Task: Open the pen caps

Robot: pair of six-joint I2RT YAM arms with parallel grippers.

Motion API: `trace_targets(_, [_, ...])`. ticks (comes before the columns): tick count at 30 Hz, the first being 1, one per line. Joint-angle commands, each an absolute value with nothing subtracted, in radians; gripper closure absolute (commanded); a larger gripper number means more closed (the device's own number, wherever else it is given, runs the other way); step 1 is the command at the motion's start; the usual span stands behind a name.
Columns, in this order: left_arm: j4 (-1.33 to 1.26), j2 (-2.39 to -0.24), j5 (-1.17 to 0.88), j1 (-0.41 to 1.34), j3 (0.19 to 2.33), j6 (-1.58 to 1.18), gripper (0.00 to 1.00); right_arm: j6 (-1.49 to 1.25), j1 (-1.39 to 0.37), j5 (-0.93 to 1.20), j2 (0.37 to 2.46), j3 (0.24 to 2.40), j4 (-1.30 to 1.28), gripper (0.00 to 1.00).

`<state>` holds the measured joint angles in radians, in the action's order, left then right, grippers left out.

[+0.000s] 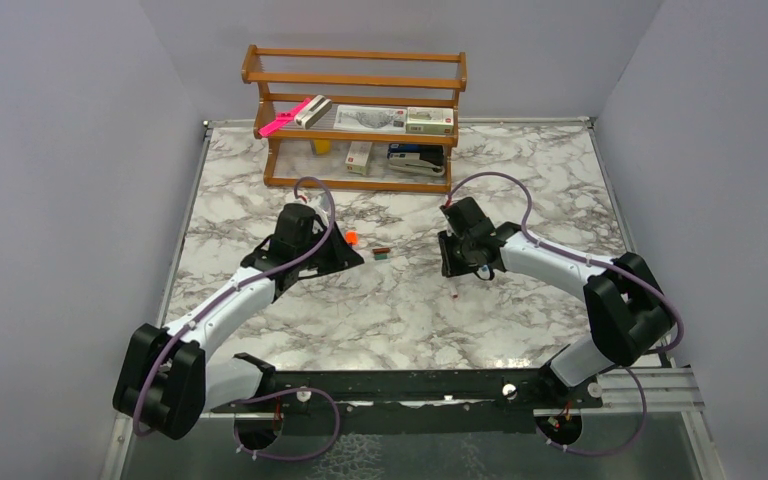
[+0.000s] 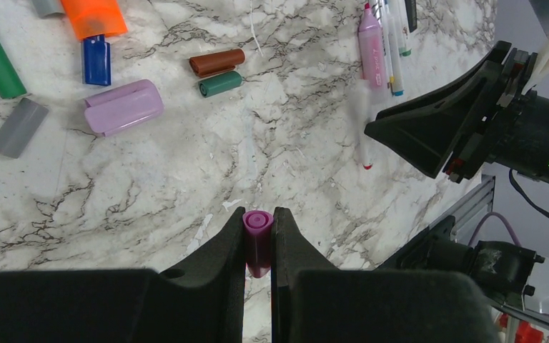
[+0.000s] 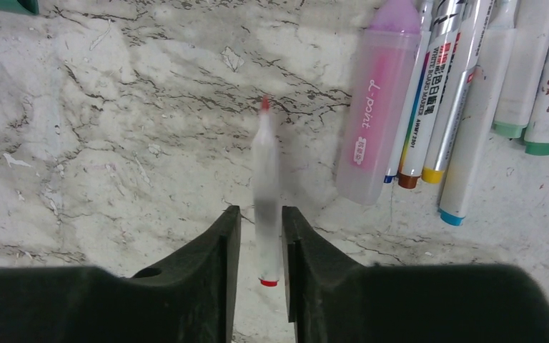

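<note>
Left end effector point(image 2: 259, 216) clamps the stubby magenta plastic cap point(image 2: 257, 236). Right end effector point(image 3: 261, 214) stands slightly apart around the white-barrelled marker point(image 3: 265, 179). Next we should drop both.

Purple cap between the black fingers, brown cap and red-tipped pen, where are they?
purple cap point(image 2: 258, 239), left wrist view, on its body.
brown cap point(image 2: 216, 63), left wrist view, on its middle.
red-tipped pen point(image 3: 265, 179), right wrist view, on its white barrel.
</note>
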<state>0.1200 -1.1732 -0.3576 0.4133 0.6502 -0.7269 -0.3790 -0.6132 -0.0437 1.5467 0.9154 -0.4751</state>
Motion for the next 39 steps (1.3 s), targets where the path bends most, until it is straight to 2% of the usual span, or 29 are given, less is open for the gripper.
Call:
trace_targets(1, [0.092,-1.187,-0.362,0.408,0.652,-0.726,1.00,-0.361,-0.607,-0.024,1.548,0.949,-0.449,0.70])
trace_targets(3, [0.091,-1.193,-0.362,0.408,0.655,-0.724,1.00,-0.360,-0.606,-0.025,1.544,0.950,-0.450,0.64])
trace_targets(9, [0.098,-1.204,-0.360,0.408,0.665,-0.718,1.00,-0.367,-0.603,-0.018,1.507,0.951,-0.464,0.62])
trace_targets(16, [0.096,-1.245,-0.335,0.409,0.689,-0.703,0.99,-0.383,-0.602,-0.044,1.396,0.943,-0.497,0.54])
trace_targets(26, [0.039,-1.383,-0.297,0.409,0.738,-0.675,0.99,-0.424,-0.600,-0.078,1.245,0.852,-0.499,0.52])
trace_targets(36, [-0.027,-1.533,-0.269,0.407,0.783,-0.655,0.99,-0.440,-0.598,-0.091,1.224,0.801,-0.496,0.51])
trace_targets(39, [-0.029,-1.565,-0.264,0.405,0.801,-0.645,0.94,-0.443,-0.595,-0.091,1.223,0.796,-0.490,0.51])
